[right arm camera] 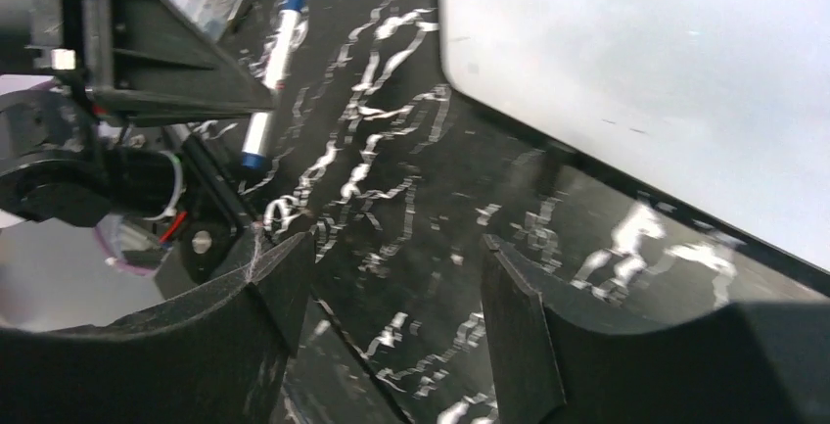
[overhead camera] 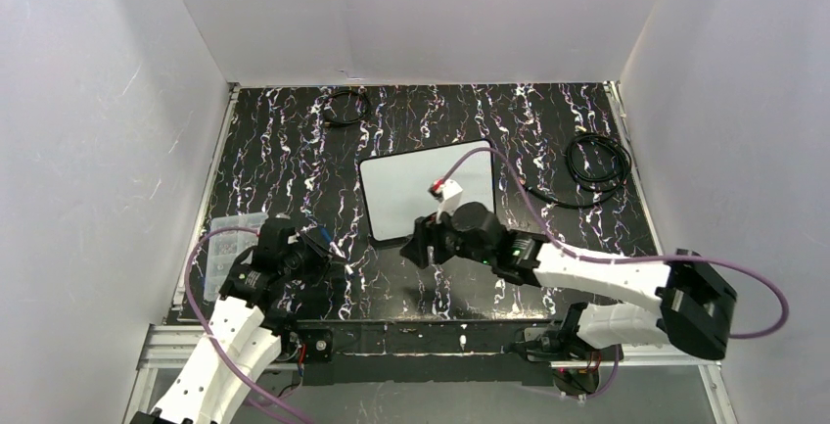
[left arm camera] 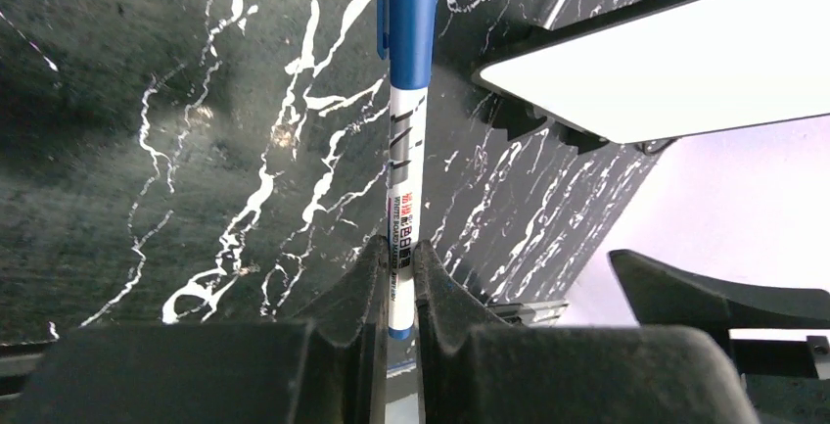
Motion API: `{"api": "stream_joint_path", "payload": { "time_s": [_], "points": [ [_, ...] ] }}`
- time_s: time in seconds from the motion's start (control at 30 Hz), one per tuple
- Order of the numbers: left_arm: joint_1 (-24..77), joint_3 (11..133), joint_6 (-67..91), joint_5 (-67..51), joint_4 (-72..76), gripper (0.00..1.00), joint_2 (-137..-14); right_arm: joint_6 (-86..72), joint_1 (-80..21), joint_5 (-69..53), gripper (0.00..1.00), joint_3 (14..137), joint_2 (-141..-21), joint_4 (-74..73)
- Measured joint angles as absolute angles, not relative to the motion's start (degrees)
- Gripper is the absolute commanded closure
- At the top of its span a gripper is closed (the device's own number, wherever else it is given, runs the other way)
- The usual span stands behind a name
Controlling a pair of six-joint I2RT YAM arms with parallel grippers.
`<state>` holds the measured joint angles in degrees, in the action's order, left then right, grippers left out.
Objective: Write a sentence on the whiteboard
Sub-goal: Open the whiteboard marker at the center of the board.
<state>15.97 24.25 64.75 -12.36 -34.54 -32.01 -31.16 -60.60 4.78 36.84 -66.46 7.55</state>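
Left of the whiteboard [overhead camera: 423, 189] on the table [overhead camera: 294, 150], a blue marker [left arm camera: 403, 120] was squeezed by the left gripper [left arm camera: 399, 259]. By its near edge, the right gripper [right arm camera: 391, 292] was seen open and empty. No sentence was written on it yet.

Walls: white panels [overhead camera: 108, 150] close the table [overhead camera: 294, 164] on left, rear and right.
Left lane: open marbled tabletop between whiteboard [overhead camera: 401, 194] and left panel — the widest passage.
Near left: clear box [overhead camera: 235, 233] beside left gripper [left arm camera: 396, 262]; its clamped marker [left arm camera: 406, 101] juts forward.
Board's near edge: right gripper [right arm camera: 391, 287], jaws apart, and right arm [overhead camera: 597, 277] stand across it.
Far right: cable coil [overhead camera: 597, 162] between board and panel.
Rear: small cable loop [overhead camera: 345, 108].
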Motion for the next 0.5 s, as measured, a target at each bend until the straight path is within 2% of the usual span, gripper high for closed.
{"api": "stream_joint_path", "payload": {
  "time_s": [0.27,0.5],
  "points": [
    [17.04,26.57,68.62,-15.55,-35.18,1.00,-32.05,-32.36,-70.22,5.82,0.39,48.31,-81.10,10.09],
    [17.30,28.10,69.25,-16.84,-35.16,1.00,-31.94,-31.66,-71.77,5.78,0.50,56.97,-90.89,9.47]
  ]
}}
